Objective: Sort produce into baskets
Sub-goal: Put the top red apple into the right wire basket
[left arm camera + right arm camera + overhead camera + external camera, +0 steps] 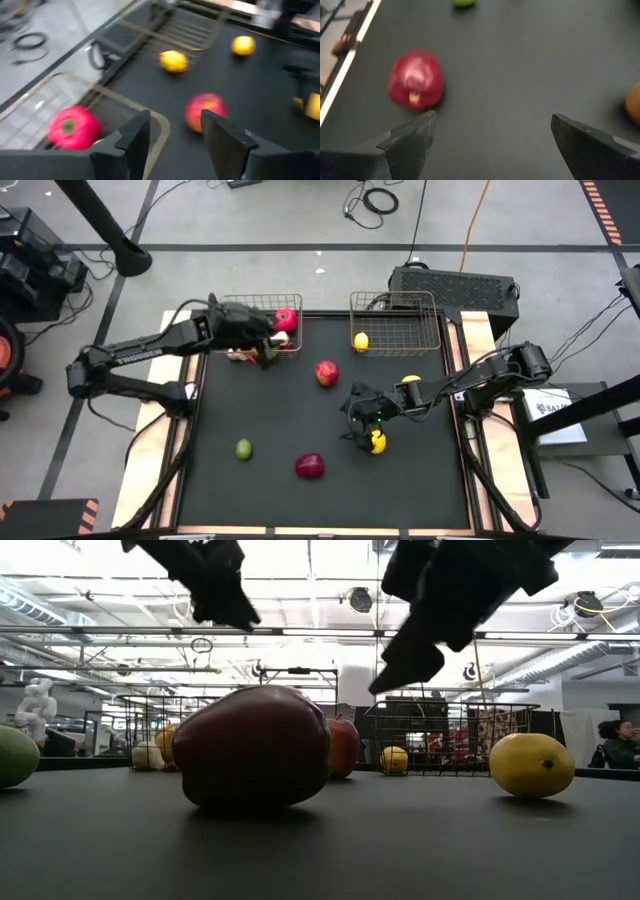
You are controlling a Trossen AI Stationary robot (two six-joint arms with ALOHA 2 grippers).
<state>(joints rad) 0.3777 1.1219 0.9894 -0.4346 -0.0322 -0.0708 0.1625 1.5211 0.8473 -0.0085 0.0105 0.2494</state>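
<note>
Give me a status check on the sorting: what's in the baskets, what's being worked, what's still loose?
Done: the left basket holds a red fruit; the right basket holds a lemon. In hand: nothing gripped; the left gripper hovers open at its basket, and the right gripper is open over a yellow piece. Left on the mat: red apple, lime, dark red piece.

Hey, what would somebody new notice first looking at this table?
Bright toy produce scattered on the black table: a dark red pepper near the front edge, a red apple mid-table. The left pincer hangs open at the left basket, which holds a red fruit; the right pincer hovers open over a lemon.
</note>
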